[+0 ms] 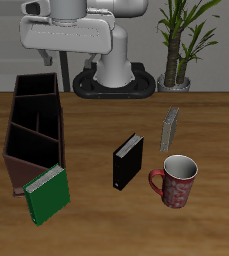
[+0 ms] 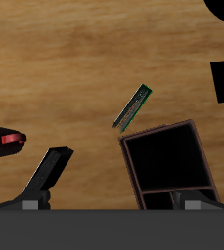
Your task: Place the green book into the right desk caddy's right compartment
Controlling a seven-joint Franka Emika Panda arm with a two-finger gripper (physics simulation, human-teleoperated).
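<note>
**Green book: position and grasp assessment**

Wooden tabletop fills both views; a potted plant (image 1: pixel 183 40) stands behind the work area beside the robot's base.

**Layout.** The right desk caddy (image 1: pixel 16 150) lies lengthwise near one side of the table, its four compartments open upward. The green book (image 1: pixel 47 194) stands on edge at the caddy's end nearest the table's front, just beside it and turned at an angle to its end wall; contact cannot be confirmed. A black book (image 1: pixel 128 161) stands upright near the table's middle, a red mug (image 1: pixel 176 181) sits next to it, and a grey book (image 1: pixel 170 129) stands farther back.

**Gripper state.** In the wrist view the gripper (image 2: pixel 113 200) shows two fingers spread wide with nothing between them. It hangs high over the table, well apart from the green book (image 2: pixel 132 107), which appears there edge-on beside the caddy's end compartment (image 2: pixel 167 161).

**Handling judgement.**
- The book looks thin, rigid and light; a hardcover should not flex under the fingers.
- Smooth covers may slip, so a firm pinch is advisable.
- Best hold: across the two covers at the upper edge, near its middle, so the book hangs straight.
- Its angle means the fingers probably need to be turned to match the covers before closing.
</note>
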